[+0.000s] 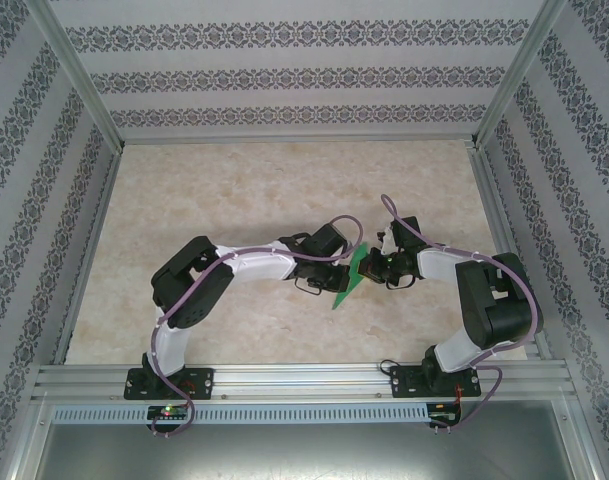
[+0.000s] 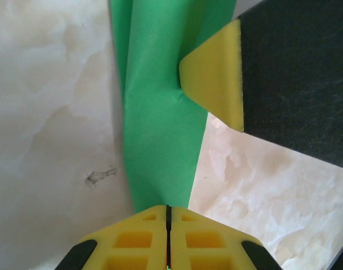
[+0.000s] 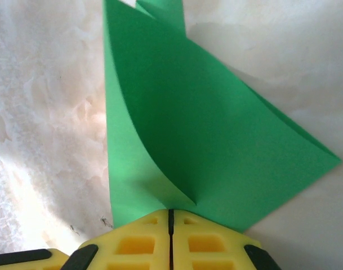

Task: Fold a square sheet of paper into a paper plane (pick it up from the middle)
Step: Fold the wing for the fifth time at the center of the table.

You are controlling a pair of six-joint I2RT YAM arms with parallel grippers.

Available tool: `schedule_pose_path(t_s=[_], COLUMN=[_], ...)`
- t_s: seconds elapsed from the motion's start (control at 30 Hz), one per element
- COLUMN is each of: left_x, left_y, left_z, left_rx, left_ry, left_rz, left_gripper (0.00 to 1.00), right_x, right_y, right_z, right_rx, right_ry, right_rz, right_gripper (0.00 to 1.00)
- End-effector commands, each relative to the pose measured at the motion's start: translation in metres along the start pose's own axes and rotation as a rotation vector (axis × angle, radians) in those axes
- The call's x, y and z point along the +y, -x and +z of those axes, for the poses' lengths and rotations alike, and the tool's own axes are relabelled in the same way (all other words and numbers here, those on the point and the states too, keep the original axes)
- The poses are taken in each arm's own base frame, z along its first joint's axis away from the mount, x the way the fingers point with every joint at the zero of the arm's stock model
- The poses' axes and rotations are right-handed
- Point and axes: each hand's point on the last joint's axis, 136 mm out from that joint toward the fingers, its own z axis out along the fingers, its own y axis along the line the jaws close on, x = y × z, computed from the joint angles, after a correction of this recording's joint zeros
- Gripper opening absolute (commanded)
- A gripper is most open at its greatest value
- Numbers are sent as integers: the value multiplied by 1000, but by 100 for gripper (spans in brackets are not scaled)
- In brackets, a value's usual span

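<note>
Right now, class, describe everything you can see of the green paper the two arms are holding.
The green paper is thin, matt and bright green, folded into layered flaps with one sharp corner, one flap curling loosely. It is near the middle of the table. The left gripper is shut on one edge and the right gripper is shut on another.
</note>
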Motion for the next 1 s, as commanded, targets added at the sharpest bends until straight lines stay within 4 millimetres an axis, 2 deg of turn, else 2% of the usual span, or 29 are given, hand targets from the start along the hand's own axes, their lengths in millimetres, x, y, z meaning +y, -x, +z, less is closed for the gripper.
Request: schedule_pose_path(t_s=[0.0,0.7,0.97], left_x=[-8,-11,-1], left_y=[-6,-14,-22], left_z=[6,21,30], left_rx=[30,69,101], left_ry=[-2,-13,20], left_rz=[38,51,53], left_gripper=[9,9,9], right_x=[-33,-33,-31], right_y=[-22,-23,-22], right_z=[5,6,5], right_rx=[40,36,35], right_ry=[-127,-121,-117], right_rz=[60,69,69], right_gripper=[7,7,7])
